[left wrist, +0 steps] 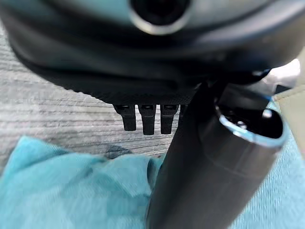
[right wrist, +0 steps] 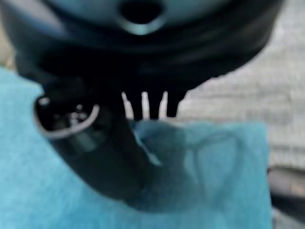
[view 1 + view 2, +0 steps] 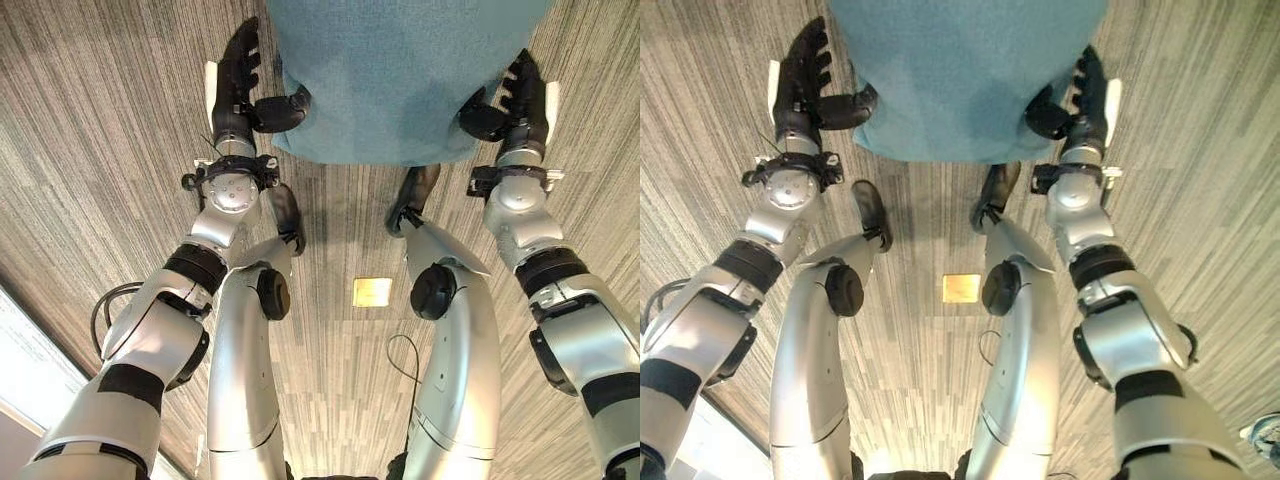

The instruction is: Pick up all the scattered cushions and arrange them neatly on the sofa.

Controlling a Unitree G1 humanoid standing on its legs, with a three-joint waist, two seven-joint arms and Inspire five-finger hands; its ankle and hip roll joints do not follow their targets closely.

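1. The floor (image 3: 90,150) is grey striped carpet and takes up most of what I see from the head; a small pale square plate (image 3: 372,292) is set into it just in front of me. Only a strip of the beige sofa shows at the edge of the wrist views, so I cannot tell which way I would have to carry.

2. The teal cushion (image 3: 400,70) is between my two hands, not yet held, over the carpet. Its far part is cut off by the picture edge, so I cannot judge its full shape or long axis.

3. My left hand (image 3: 238,85) is at the cushion's left edge, thumb hooked over the fabric and fingers running up alongside. I judge it is open and not yet gripping the cushion; the wrist view shows the thumb lying on teal cloth.

4. My right hand (image 3: 520,100) mirrors it on the right edge, thumb pressed into the fabric and fingers open beside it, also not yet gripping.

5. Both hands sit equally near, one on either side, so the carry depends on keeping them level.
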